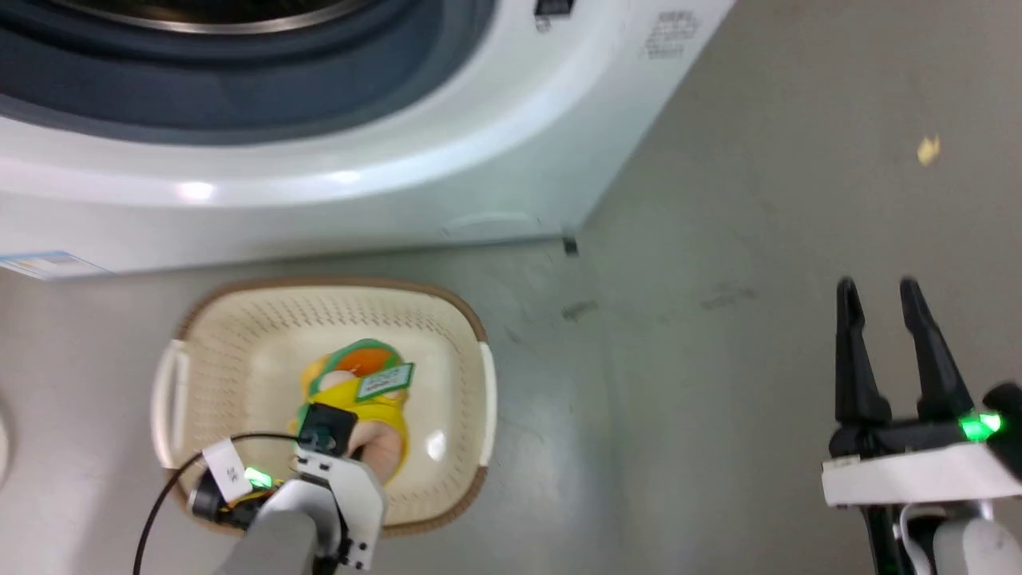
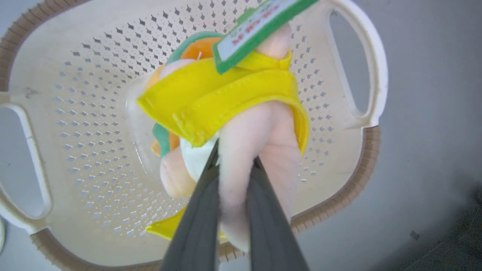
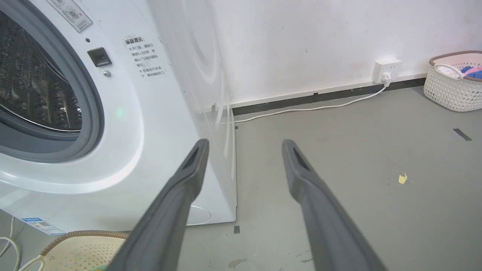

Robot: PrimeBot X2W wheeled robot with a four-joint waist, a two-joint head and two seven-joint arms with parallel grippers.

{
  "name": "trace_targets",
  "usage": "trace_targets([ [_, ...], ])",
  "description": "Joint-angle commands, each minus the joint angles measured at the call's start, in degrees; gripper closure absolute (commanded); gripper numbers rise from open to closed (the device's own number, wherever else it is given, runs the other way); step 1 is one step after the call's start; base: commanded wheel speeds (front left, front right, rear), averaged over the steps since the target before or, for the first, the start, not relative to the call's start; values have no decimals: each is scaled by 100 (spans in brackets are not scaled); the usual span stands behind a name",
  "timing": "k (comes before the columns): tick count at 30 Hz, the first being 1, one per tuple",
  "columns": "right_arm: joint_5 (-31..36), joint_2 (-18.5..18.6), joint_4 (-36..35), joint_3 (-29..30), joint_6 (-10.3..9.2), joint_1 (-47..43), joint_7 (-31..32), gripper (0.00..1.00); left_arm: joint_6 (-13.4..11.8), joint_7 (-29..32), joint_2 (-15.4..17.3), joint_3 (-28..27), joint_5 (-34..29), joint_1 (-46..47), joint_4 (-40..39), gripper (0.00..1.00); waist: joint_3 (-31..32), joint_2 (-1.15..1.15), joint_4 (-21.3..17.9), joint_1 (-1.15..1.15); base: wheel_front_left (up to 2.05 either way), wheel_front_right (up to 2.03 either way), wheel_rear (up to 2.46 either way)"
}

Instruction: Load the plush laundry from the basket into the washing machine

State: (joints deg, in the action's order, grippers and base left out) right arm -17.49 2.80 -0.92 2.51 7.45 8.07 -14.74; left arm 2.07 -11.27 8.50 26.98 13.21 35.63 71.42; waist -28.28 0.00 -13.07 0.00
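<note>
The right gripper (image 1: 878,286) has two long, tapering black fingers (image 1: 854,359) on a black block with a bright green light (image 1: 976,426), fixed to a flat white housing (image 1: 902,477). The left gripper (image 2: 235,160) has dark grey fingers. Its silver-grey wrist casing (image 1: 335,495) bears a square black camera module (image 1: 326,427), a thin looping black cable (image 1: 166,489) and a white printed tag (image 1: 223,469).

Left of the right tool (image 3: 243,145), a notice (image 3: 145,56) in Chinese characters sits on the washing machine (image 3: 124,150), print too fine to read. Just past the left tool (image 2: 235,158), the green-edged tag (image 2: 256,26) on the soft toy (image 2: 226,98) shows red lettering, blurred beyond reading.
</note>
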Motion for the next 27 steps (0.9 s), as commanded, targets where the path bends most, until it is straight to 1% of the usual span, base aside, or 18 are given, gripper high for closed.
trace_targets([
  [1,71,8,8,30,3,-138,-26,0,31,-169,-25,-25,59,-122,-95,100,593,0,370,0,0,0,0],
  [3,155,8,24,47,3,-258,-26,0,44,-309,-53,-68,116,-261,-322,100,848,0,481,0,0,0,0],
  [5,211,8,39,52,3,-368,-26,0,5,-359,-41,-112,146,-428,-645,100,1065,0,570,0,0,0,0],
  [11,237,8,53,111,3,-670,-26,0,-231,-371,83,-467,203,-1169,-2532,100,1517,0,795,0,0,0,0],
  [15,238,8,31,68,3,-784,-26,0,-393,-372,116,-788,218,-1607,-3841,100,1609,0,845,0,0,0,0],
  [19,232,8,-20,5,3,-772,-26,0,-528,-372,164,-1050,133,-1761,-4976,100,1504,0,802,0,0,0,0],
  [22,203,8,-59,-40,3,-711,-26,0,-601,-372,238,-1228,64,-1650,-5587,100,1291,0,711,0,0,0,0],
  [24,188,8,-76,-46,3,-658,-26,0,-627,-372,294,-1338,46,-1449,-5857,100,1077,0,644,0,0,0,0],
  [27,162,8,-89,-99,3,-552,-26,0,-615,-327,441,-1451,17,-990,-5970,100,746,0,508,0,0,0,0],
])
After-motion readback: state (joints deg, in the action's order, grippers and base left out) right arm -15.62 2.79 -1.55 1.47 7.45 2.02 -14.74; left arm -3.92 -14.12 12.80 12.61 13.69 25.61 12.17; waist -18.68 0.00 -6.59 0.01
